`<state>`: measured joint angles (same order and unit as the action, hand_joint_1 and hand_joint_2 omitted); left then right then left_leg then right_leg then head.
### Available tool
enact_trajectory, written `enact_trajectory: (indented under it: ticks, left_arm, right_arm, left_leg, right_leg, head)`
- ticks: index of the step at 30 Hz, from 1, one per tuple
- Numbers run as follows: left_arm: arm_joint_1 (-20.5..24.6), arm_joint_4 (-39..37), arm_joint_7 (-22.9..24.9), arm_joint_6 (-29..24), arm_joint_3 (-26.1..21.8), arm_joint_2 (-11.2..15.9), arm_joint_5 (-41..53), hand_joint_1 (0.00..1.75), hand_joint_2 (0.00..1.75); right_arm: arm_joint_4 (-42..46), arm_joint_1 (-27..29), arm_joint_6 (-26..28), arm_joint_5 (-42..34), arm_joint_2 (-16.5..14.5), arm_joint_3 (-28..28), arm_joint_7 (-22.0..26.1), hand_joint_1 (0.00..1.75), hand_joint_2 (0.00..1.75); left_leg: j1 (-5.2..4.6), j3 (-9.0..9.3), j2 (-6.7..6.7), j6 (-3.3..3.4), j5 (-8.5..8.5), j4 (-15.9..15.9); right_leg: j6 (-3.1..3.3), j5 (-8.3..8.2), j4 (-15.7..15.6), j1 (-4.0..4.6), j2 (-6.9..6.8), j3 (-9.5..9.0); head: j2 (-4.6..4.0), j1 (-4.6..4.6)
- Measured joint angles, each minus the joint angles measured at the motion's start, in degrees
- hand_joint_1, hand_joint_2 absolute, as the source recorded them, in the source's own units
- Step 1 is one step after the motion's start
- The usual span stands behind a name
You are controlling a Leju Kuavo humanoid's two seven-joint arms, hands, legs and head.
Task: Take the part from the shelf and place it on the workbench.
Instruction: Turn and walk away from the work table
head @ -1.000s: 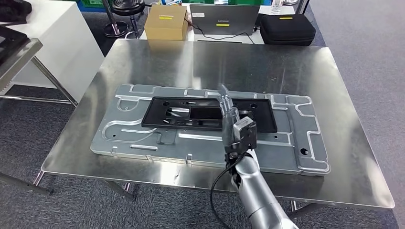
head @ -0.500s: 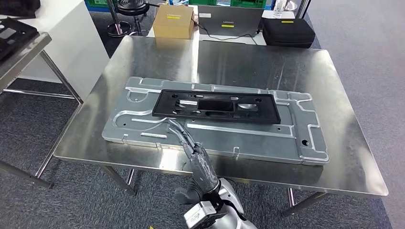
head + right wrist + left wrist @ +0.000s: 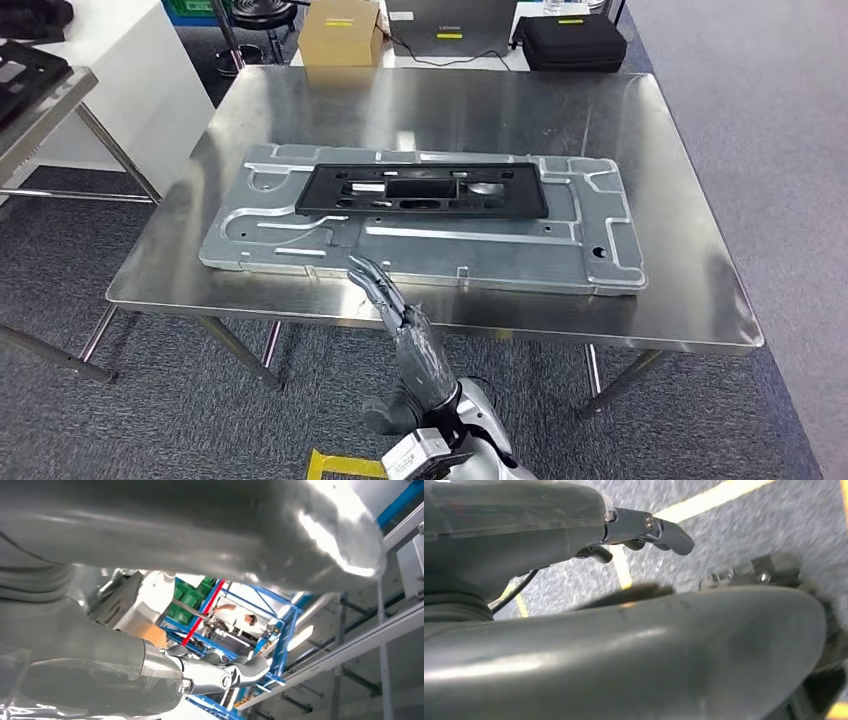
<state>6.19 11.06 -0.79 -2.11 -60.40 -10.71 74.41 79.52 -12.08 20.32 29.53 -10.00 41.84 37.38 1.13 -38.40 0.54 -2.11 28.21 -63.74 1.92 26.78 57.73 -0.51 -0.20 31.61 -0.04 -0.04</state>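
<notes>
Risk one: my right robot hand (image 3: 400, 315) sits low in the frame, its fingertips over the near edge of the surface (image 3: 680, 270). If I raise or swing this arm carelessly, I judge the fingers could knock that edge or the front rim of the metal plate (image 3: 480, 255) and jolt everything on it.

Risk two: the black part (image 3: 425, 190) lies loose on the ribbed plate, with nothing that I can see pinning it. A bump to the plate would likely shift or skew it.

Risk three: reaching forward again could drag the fingers across the part and push it out of place.

Part, place: flat on the metal plate, in the upper middle of the frame, lengthwise across it, toward the plate's far side.

Part, relative to my robot hand: well apart and not touching. It lies above the hand in the frame, with the near strip of the plate between them.

Right robot hand, state: fingers stretched out, slightly spread, holding nothing.

Left robot hand (image 3: 589, 530), state: hanging over grey carpet with yellow lines, fingers loosely apart from the thumb, nothing in it.

Task standing: by my judgement the part is already set down on the surface.
</notes>
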Motion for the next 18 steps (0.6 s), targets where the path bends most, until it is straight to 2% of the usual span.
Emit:
enact_trajectory:
  ticks: [1, 2, 3, 4, 5, 6, 7, 8, 9, 10, 12, 13, 14, 16, 17, 18]
  left_arm:
    - [-0.02, 0.00, -0.04, -0.04, -0.01, 0.00, -0.02, 0.00, 0.00]
    - [-0.03, 0.00, -0.10, -0.09, -0.01, 0.00, -0.03, 0.00, 0.00]
    - [-0.03, 0.00, -0.16, -0.13, -0.02, 0.00, -0.03, 0.00, 0.00]
    - [-0.02, 0.01, -0.21, -0.15, -0.02, 0.00, -0.03, 0.00, 0.00]
    - [0.00, 0.01, -0.25, -0.20, -0.03, 0.01, -0.03, 0.00, 0.00]
    - [0.02, 0.02, -0.26, -0.23, -0.03, 0.03, -0.03, 0.00, 0.00]
    - [0.08, 0.05, -0.26, -0.27, -0.04, 0.13, -0.02, 0.00, 0.00]
    - [0.14, 0.08, -0.26, -0.29, -0.04, 0.22, -0.02, 0.00, 0.00]
    - [0.18, 0.10, -0.25, -0.29, -0.05, 0.30, -0.01, 0.00, 0.00]
    - [0.20, 0.13, -0.22, -0.29, -0.05, 0.38, -0.02, 0.00, 0.00]
    - [0.15, 0.12, -0.08, -0.31, -0.07, 0.36, -0.03, 0.00, 0.00]
    - [0.15, 0.12, 0.02, -0.36, -0.09, 0.37, -0.05, 0.00, 0.00]
    - [0.13, 0.12, 0.12, -0.41, -0.11, 0.37, -0.07, 0.00, 0.00]
    - [0.09, 0.13, 0.32, -0.53, -0.18, 0.39, -0.11, 0.00, 0.00]
    - [0.05, 0.13, 0.42, -0.56, -0.22, 0.40, -0.13, 0.00, 0.00]
    - [0.03, 0.13, 0.51, -0.58, -0.28, 0.40, -0.14, 0.00, 0.00]
  right_arm:
    - [-0.15, 0.03, 0.02, -0.11, 0.00, -0.01, -0.03, 0.00, 0.00]
    - [-0.31, 0.07, 0.03, -0.18, 0.01, -0.01, -0.02, 0.00, 0.00]
    - [-0.49, 0.10, 0.06, -0.23, 0.01, -0.03, 0.00, 0.00, 0.00]
    - [-0.64, 0.13, 0.09, -0.28, 0.02, -0.04, 0.02, 0.00, 0.00]
    - [-0.79, 0.15, 0.13, -0.33, 0.02, -0.07, 0.03, 0.00, 0.00]
    - [-0.91, 0.16, 0.17, -0.37, 0.02, -0.09, 0.04, 0.00, 0.00]
    - [-1.01, 0.16, 0.20, -0.41, 0.01, -0.10, 0.04, 0.00, 0.00]
    - [-1.10, 0.17, 0.22, -0.46, -0.01, -0.11, 0.05, 0.00, 0.00]
    - [-1.19, 0.20, 0.23, -0.55, -0.01, -0.13, 0.06, 0.00, 0.00]
    - [-1.29, 0.24, 0.16, -0.80, -0.02, -0.16, 0.10, 0.00, 0.00]
    - [-1.60, 0.37, -0.16, -1.82, -0.01, -0.34, 0.26, 0.00, 0.00]
    - [-1.75, 0.42, -0.42, -2.68, -0.02, -0.52, 0.50, 0.00, 0.00]
    - [-1.85, 0.51, -0.67, -3.72, -0.02, -0.73, 0.87, 0.00, 0.00]
    - [-1.77, 0.75, -1.03, -6.11, -0.03, -1.19, 1.79, 0.00, 0.00]
    - [-1.63, 0.93, -1.11, -7.08, -0.03, -1.43, 2.09, 0.00, 0.00]
    - [-1.46, 1.14, -1.11, -7.83, -0.02, -1.67, 2.25, 0.00, 0.00]
  left_leg:
    - [-0.01, -0.84, -0.03, 0.00, 3.03, -3.69]
    - [-0.02, -1.39, -0.05, 0.04, 5.05, -7.22]
    - [-0.05, -1.34, -0.06, 0.15, 5.63, -9.65]
    - [-0.13, -0.47, -0.09, 0.34, 4.88, -10.41]
    - [-0.27, 1.40, -0.16, 0.63, 3.25, -9.12]
    - [-0.48, 4.12, -0.41, 1.02, 1.72, -6.15]
    - [-0.76, 7.30, -0.93, 1.55, 1.25, -2.00]
    - [-1.01, 10.13, -1.40, 1.92, 1.50, 2.14]
    - [-1.26, 11.98, -1.81, 2.23, 2.12, 5.22]
    - [-1.48, 12.84, -1.97, 2.46, 2.62, 7.03]
    - [-1.46, 12.39, -1.43, 2.88, 1.60, 7.85]
    - [-1.34, 11.88, -1.04, 3.24, 0.84, 8.00]
    - [-1.19, 11.23, -0.62, 3.56, 0.04, 8.18]
    - [-1.15, 9.69, 0.17, 3.92, -1.34, 8.19]
    - [-1.15, 8.88, 0.58, 3.90, -2.00, 8.11]
    - [-1.13, 8.03, 1.03, 3.80, -2.62, 7.98]
  right_leg:
    - [0.22, -0.71, 0.02, 0.14, 0.12, 0.94]
    - [0.31, -1.40, 0.06, 0.33, 0.24, 1.88]
    - [0.35, -2.09, 0.13, 0.52, 0.38, 2.85]
    - [0.34, -2.78, 0.24, 0.70, 0.54, 3.82]
    - [0.30, -3.44, 0.38, 0.83, 0.73, 4.73]
    - [0.23, -4.05, 0.53, 0.91, 0.94, 5.55]
    - [0.08, -4.62, 0.70, 0.99, 1.15, 6.23]
    - [-0.13, -5.18, 0.80, 1.00, 1.35, 6.70]
    - [-0.40, -5.75, 0.79, 0.93, 1.49, 6.96]
    - [-0.74, -6.38, 0.67, 0.83, 1.62, 7.10]
    - [-1.42, -7.27, 0.32, 0.68, 1.90, 7.38]
    - [-1.72, -6.43, 0.76, 0.62, 1.84, 7.81]
    - [-2.01, -4.39, 2.20, 0.54, 1.64, 8.50]
    - [-2.63, 1.83, 8.49, 0.15, 1.05, 10.39]
    - [-2.96, 4.05, 12.32, -0.03, 0.90, 11.17]
    - [-3.27, 4.80, 15.40, -0.24, 0.80, 11.48]
  head:
    - [0.00, -0.04]
    - [0.00, -0.05]
    - [0.00, -0.04]
    - [0.00, -0.05]
    - [0.00, -0.04]
    - [0.00, -0.04]
    - [0.00, -0.04]
    - [0.00, -0.03]
    - [0.00, -0.01]
    - [0.00, -0.06]
    - [0.00, -0.12]
    - [0.00, -0.15]
    - [0.00, -0.10]
    - [0.00, -0.02]
    - [-0.01, 0.00]
    - [-0.01, 0.00]
